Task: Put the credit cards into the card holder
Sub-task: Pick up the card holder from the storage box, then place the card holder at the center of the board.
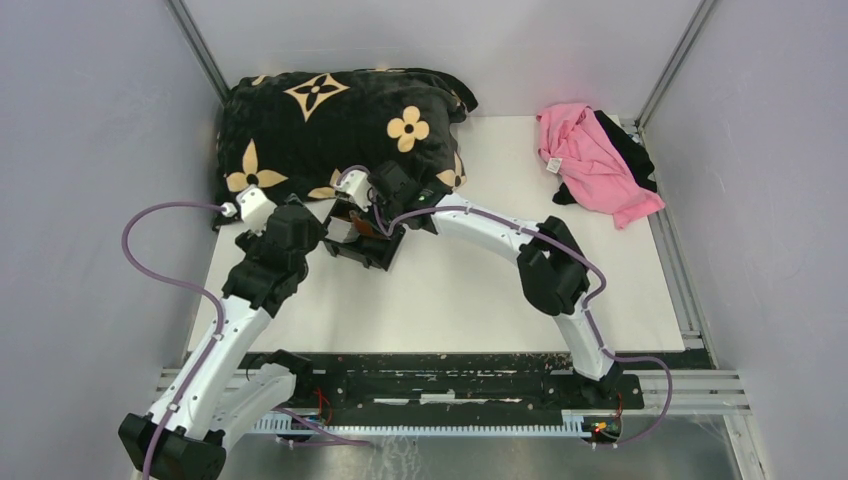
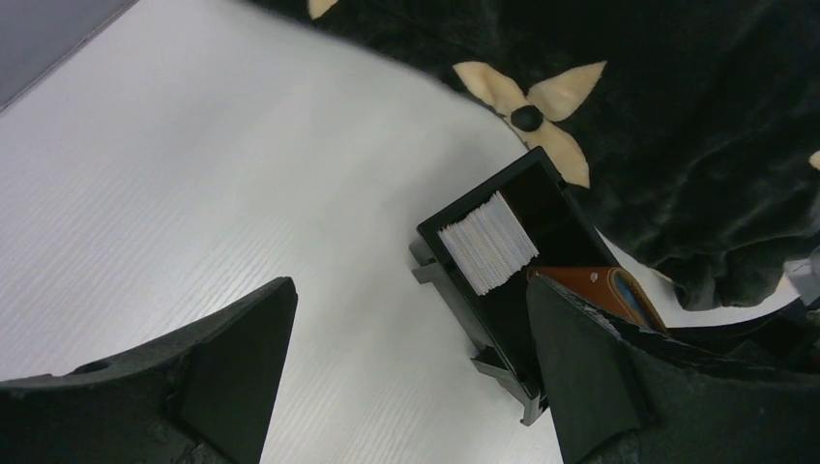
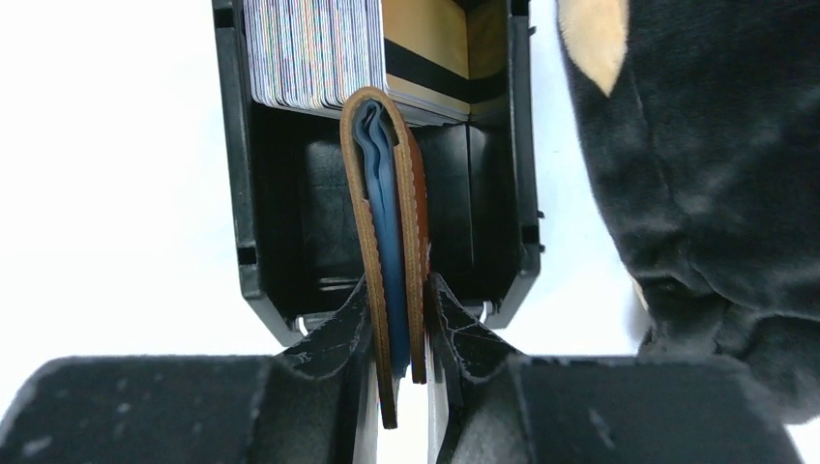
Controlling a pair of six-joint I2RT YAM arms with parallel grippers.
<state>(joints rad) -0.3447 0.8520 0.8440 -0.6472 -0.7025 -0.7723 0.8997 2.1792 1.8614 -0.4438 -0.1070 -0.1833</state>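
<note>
Top external showed both arms bent over the tray point(image 1: 352, 255) beside the blanket point(image 1: 330, 120). Left wrist showed the left gripper point(image 2: 406, 338) spread wide and empty over the table point(image 2: 193, 193), with the cards point(image 2: 488, 242) a white stack on edge at one end of the tray and the holder point(image 2: 600, 288) just beside them. Right wrist showed the right gripper point(image 3: 396, 329) pinched on the holder's open edges; so narrow a grip might let it pivot or snag the cards on lifting, as it stood folded in the tray, brown leather with blue lining.
</note>
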